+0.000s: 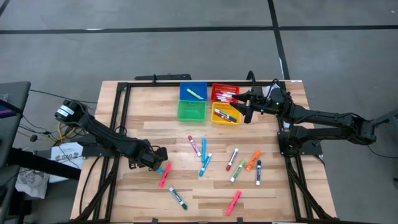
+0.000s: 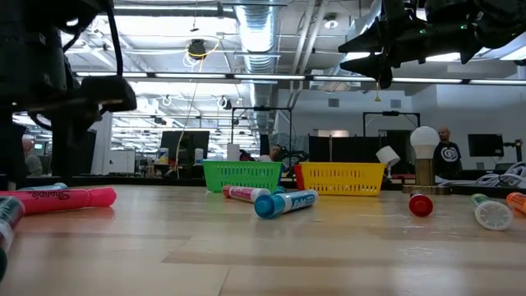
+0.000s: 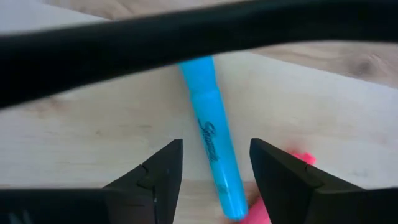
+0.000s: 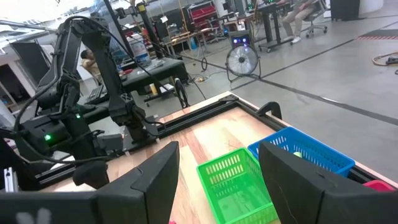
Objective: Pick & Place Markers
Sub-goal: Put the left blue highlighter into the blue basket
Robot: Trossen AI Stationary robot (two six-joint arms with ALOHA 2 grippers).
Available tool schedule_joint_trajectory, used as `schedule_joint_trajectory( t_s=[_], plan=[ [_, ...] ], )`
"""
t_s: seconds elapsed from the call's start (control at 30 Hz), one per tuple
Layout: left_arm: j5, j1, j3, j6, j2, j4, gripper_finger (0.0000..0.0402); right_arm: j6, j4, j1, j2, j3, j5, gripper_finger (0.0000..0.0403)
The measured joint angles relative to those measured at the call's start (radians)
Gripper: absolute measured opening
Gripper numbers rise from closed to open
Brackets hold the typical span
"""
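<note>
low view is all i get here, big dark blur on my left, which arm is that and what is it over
Observer: That is the left gripper, low over a light blue marker near the table's left front.
Operator: jaws on it yet
Observer: No. The left wrist view shows its fingers apart, one on each side of the marker's barrel, with gaps showing.
Operator: anything next to that marker
Observer: A pink marker lies right beside it; its end shows by one finger.
Operator: and the arm up top right
Observer: The right gripper hangs open above the yellow bin, with nothing between its fingers.
</note>
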Motion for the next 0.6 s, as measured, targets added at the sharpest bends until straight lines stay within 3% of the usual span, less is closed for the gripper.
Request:
schedule_joint_trajectory(
  t_s=[0.37,0.6],
  plan=[
    [0.061,0.016,-0.009,-0.010,0.128,0.047,0.0185,0.000,-0.003,0.000,0.000,0.000,0.000,0.0209],
    [0.083,0.021,-0.006,-0.010,0.142,0.048,0.0170,0.000,-0.004,0.000,0.000,0.000,0.000,0.0209]
  ],
)
